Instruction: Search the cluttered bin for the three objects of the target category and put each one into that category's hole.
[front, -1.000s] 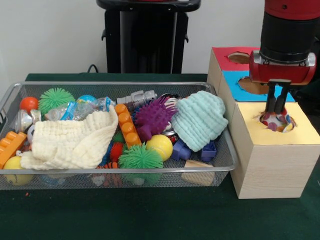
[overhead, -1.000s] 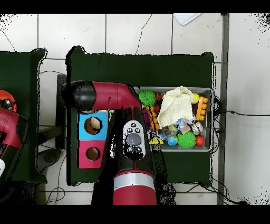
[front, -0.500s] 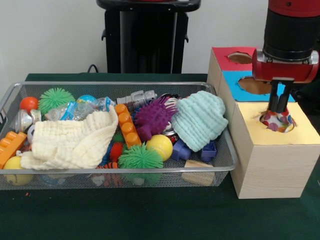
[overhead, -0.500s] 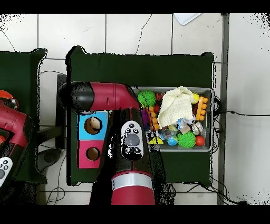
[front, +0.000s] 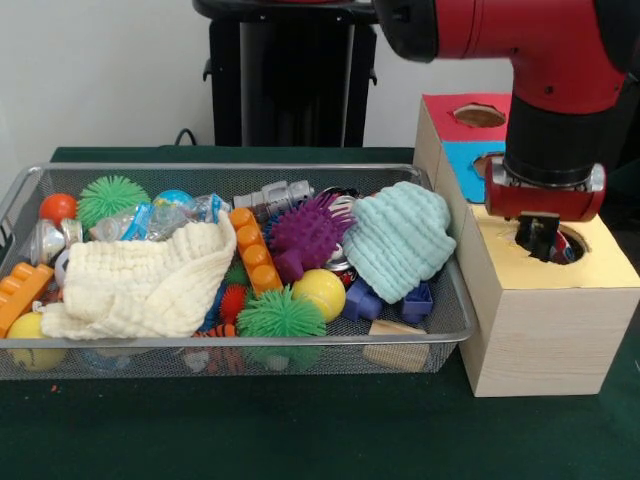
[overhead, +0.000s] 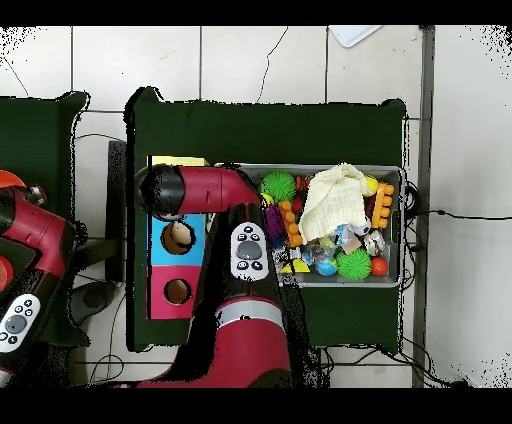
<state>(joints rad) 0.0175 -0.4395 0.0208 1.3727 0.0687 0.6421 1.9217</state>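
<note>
The silver wire-mesh bin (front: 240, 343) lies at the left, full of toys; it also shows in the overhead view (overhead: 400, 230). The box with the yellow top (front: 600, 268) stands to its right. My gripper (front: 543, 238) is low over the round hole (front: 570, 247), its tip down in the opening, and covers most of it. A bit of the dotted cloth shows in the hole, none in the bin. In the overhead view the arm (overhead: 205, 190) hides the hole, and only a strip of the yellow top (overhead: 178, 160) shows.
Blue-topped (front: 468, 160) and red-topped (front: 450, 108) boxes stand behind the yellow one. In the bin lie a cream knit cloth (front: 140, 285), a mint knit cloth (front: 400, 240), a purple spiky ball (front: 305, 235), an orange brick (front: 252, 250) and green spiky balls.
The gripper has come down from above the yellow box into its hole. The dotted cloth that showed in the hole now shows only in part. The arm's upper link has swung into the front view.
</note>
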